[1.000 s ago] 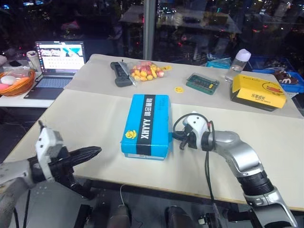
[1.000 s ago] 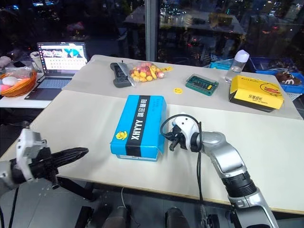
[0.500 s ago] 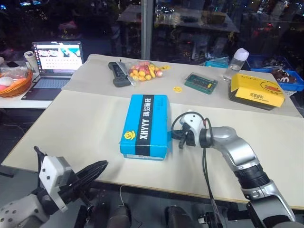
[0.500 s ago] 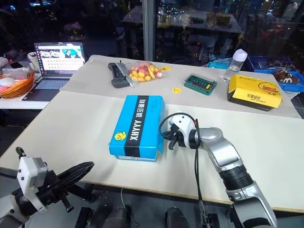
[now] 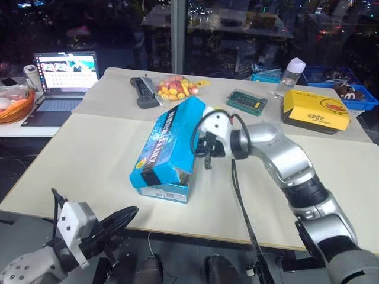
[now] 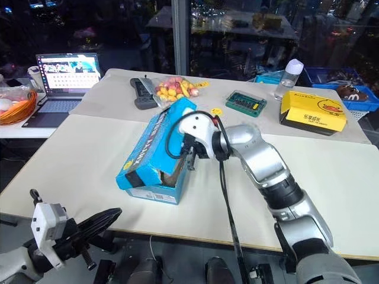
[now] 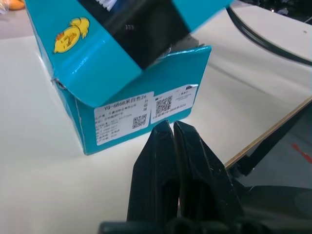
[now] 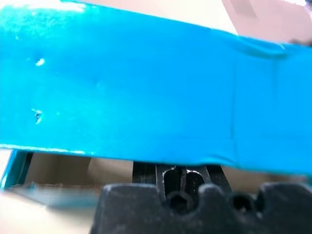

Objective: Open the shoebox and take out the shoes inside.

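The right arm (image 6: pixel 249 151) has raised the shoebox (image 6: pixel 155 157) lid.

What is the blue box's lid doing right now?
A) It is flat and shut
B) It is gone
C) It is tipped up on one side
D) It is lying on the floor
C: the shoebox lid slants up on the side where the right tool pushes under its edge, leaving a gap above the box's base.
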